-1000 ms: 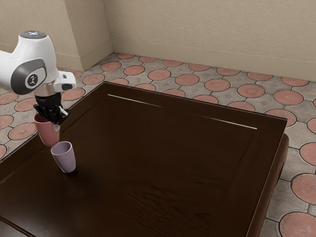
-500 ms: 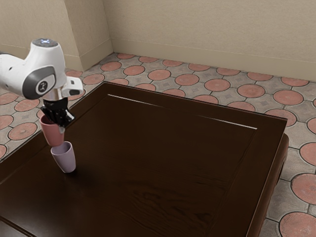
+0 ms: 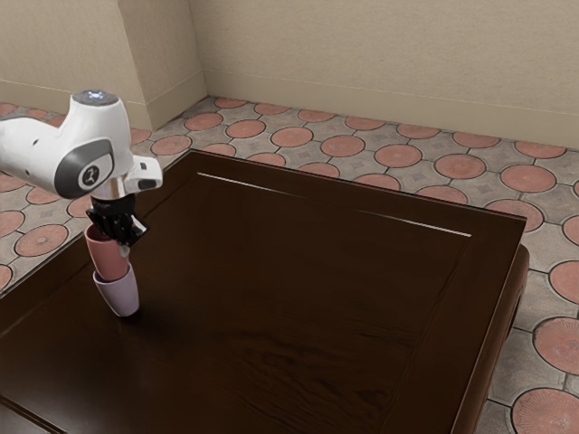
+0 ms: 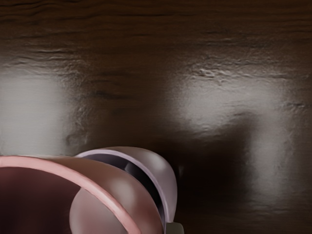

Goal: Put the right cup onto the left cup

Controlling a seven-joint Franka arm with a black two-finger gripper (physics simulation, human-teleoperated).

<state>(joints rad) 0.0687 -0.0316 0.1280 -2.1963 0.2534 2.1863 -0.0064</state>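
Table [image 3: 317, 289], beneath the lilac cup [image 3: 120, 297]. Gripper [image 3: 120, 242], above the lilac cup, closed on the pink cup [image 3: 109, 261] near its rim. Pink cup, lower part within the lilac cup's mouth. Nesting appears in hand; next, presumably, gentle seating, release and upward withdrawal.

No word or number can be read. On the arm [image 3: 101, 136], a small pale emblem [image 3: 91, 175] stands in a round mark on the dark side panel [image 3: 71, 172]; the top cap [image 3: 94, 97] bears a pale mark too small to read.
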